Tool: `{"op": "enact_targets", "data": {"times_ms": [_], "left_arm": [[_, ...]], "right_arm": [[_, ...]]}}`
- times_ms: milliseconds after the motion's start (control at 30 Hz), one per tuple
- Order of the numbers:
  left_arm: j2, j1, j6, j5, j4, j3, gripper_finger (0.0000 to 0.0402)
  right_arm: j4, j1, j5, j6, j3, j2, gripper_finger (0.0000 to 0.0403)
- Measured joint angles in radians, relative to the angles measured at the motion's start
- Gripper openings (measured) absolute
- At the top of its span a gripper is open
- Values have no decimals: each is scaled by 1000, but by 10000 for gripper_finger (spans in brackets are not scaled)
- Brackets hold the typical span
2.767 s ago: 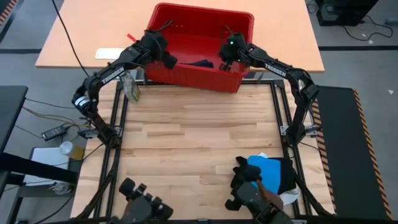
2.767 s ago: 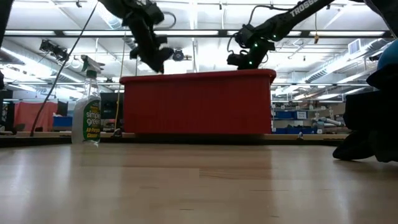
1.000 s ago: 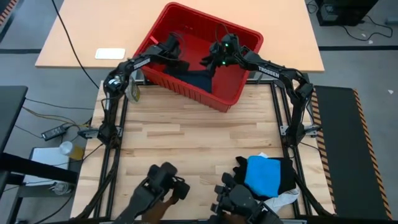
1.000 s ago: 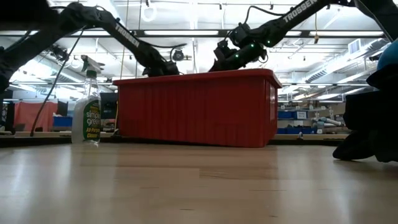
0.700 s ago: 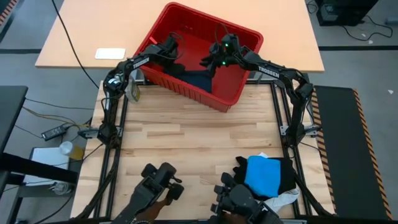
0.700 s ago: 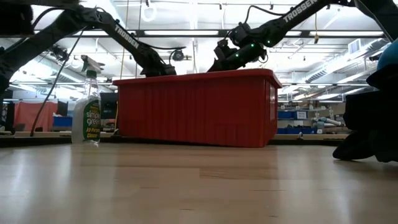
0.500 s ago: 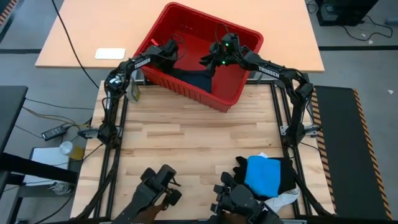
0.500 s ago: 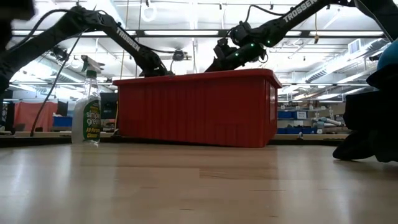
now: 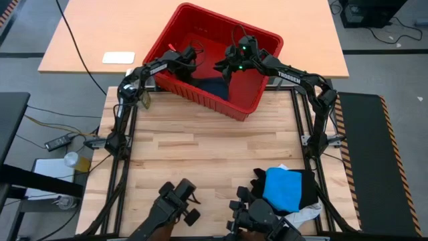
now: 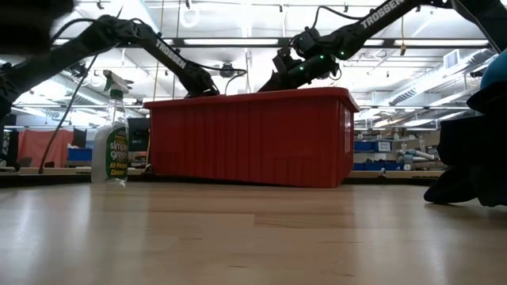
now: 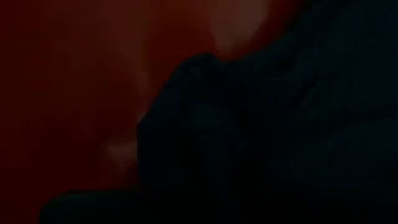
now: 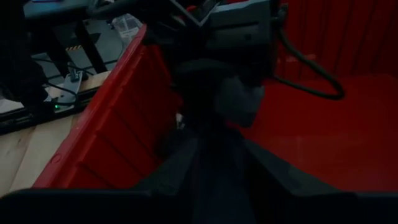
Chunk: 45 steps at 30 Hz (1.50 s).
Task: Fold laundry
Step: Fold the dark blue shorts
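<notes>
Red plastic basket (image 9: 249,107) at upper centre holds a dark garment (image 9: 212,88); we see both end effectors inside it. The left end effector (image 9: 190,59) is closed, pressed into the cloth; the right end effector (image 9: 227,68) is part open above the garment. Folded blue garment (image 9: 282,189) lies on the surface (image 9: 200,147), lower right.

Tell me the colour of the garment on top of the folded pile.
Bright blue garment, clearest in the high view.

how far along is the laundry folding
Looks done: a bright blue garment lies on a black one at the table's near right corner, a white one beside them. In hand: both claws, left and right, reach into the red basket at a dark garment. Left: lifting and folding it.
</notes>
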Motion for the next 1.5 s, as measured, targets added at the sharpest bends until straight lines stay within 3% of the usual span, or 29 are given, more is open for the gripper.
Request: {"op": "enact_targets", "data": {"times_ms": [400,533,767,900,1067,1233,1333,1500], "left_arm": [[-3,4,16,36,50,450,23],[-123,8,63,136,149,398,23],[-287,-14,82,198,110,398,23],[-394,-90,105,134,112,398,23],[-511,-225,171,49,119,390,23],[-646,-331,163,49,44,236,23],[-758,-397,113,42,89,15,23],[-999,-531,-15,9,331,-417,23]], "right_arm": [[3,-10,-8,-48,0,-109,128],[-25,-4,-18,-77,0,-182,126],[-99,3,-18,-13,0,-273,125],[-154,35,-14,14,0,-311,125],[-185,114,89,32,0,-384,125],[-201,204,154,106,0,-469,125],[-262,265,171,113,1,-498,125],[-365,392,201,153,1,-476,125]]}}
